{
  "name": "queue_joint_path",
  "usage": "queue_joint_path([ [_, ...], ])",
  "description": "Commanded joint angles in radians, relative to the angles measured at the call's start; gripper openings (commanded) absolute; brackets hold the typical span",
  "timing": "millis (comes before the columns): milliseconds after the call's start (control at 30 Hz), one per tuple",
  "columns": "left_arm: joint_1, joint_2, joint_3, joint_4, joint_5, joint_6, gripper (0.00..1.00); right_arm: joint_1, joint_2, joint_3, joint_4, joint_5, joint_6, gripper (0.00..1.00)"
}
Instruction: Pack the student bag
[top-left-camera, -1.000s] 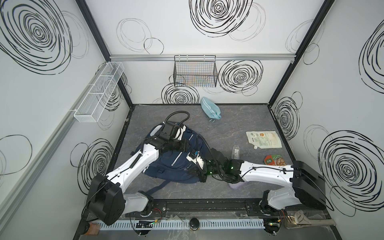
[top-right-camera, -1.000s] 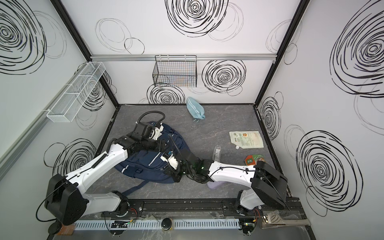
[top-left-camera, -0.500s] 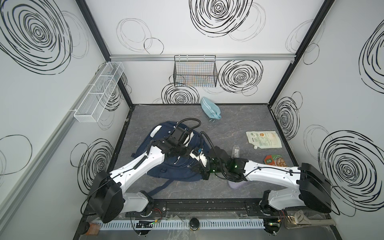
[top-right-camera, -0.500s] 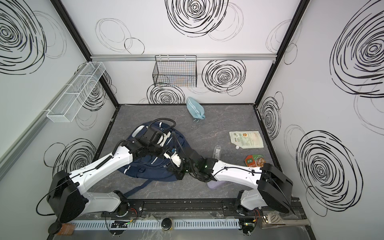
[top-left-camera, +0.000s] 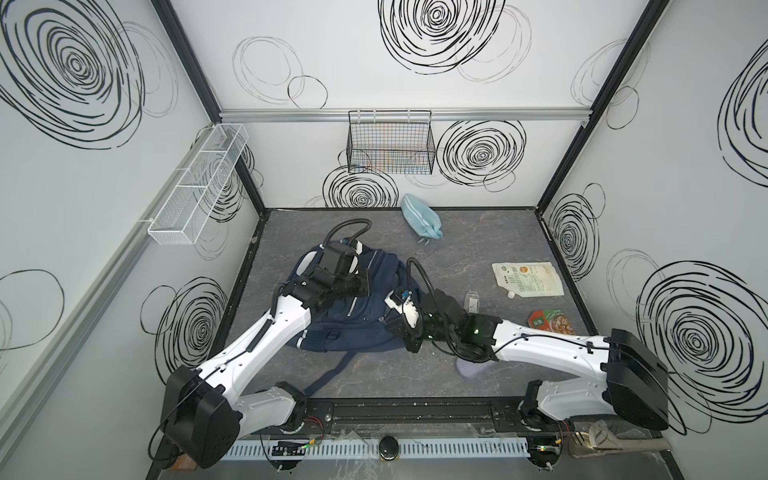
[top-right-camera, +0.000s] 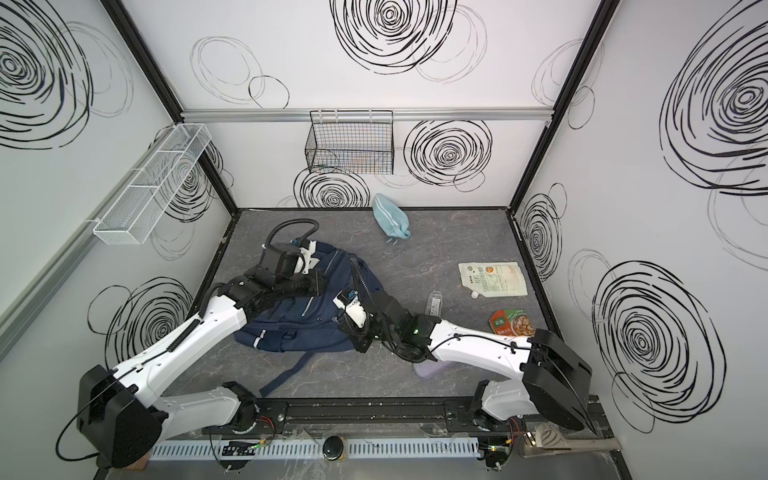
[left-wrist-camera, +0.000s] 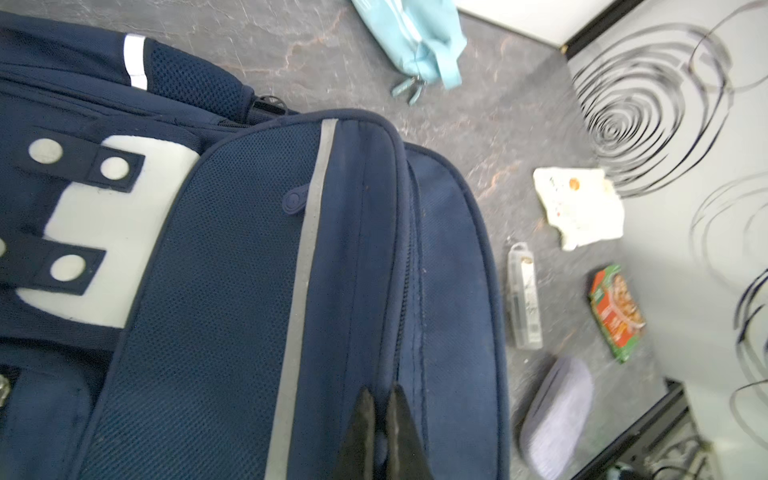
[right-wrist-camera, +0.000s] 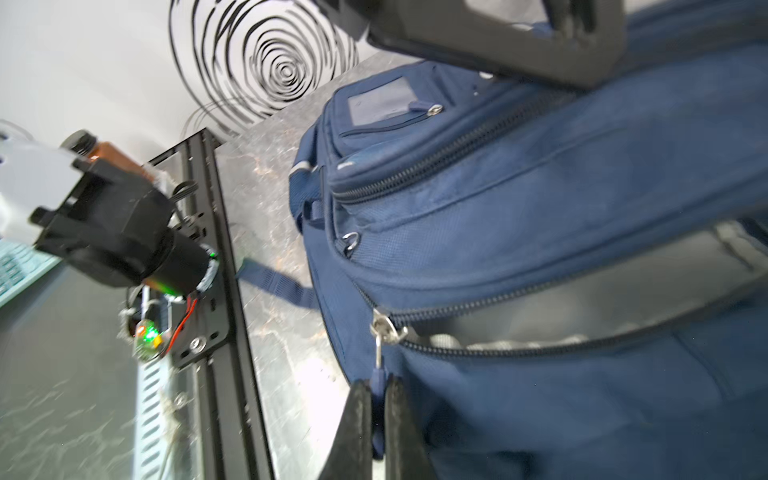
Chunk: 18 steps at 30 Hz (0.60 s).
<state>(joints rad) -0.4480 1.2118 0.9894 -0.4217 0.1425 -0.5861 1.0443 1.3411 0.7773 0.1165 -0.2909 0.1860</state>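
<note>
Both our arms reach low over the surface (top-left-camera: 415, 374). Our left end effector (left-wrist-camera: 381, 392) pinches shut on the student bag (left-wrist-camera: 232, 291) beneath it; our right end effector (right-wrist-camera: 377, 386) clamps the bag's zipper pull (right-wrist-camera: 377, 355).

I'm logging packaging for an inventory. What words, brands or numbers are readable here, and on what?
Nothing can be read:
white pouch: green and dark print, too small to read.
red-and-green packet: print blurred, unreadable.
clear case: markings too blurred.
student bag: no text visible.
</note>
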Motion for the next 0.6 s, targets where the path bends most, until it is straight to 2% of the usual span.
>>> queue_joint_path([
  [0,0.040,0.009,0.028,0.308,-0.021,-0.183,0.00,0.068,0.035,0.053,0.045,-0.034,-0.018,0.00],
  [200,0.027,0.051,0.037,0.412,-0.004,-0.281,0.00,0.124,0.146,0.125,0.100,-0.072,-0.013,0.00],
  [400,0.038,-0.011,-0.061,0.497,-0.051,-0.386,0.00,0.135,0.232,0.152,0.180,-0.136,-0.019,0.00],
  [567,0.054,-0.038,-0.092,0.521,-0.056,-0.405,0.00,0.137,0.273,0.178,0.192,-0.158,-0.034,0.00],
])
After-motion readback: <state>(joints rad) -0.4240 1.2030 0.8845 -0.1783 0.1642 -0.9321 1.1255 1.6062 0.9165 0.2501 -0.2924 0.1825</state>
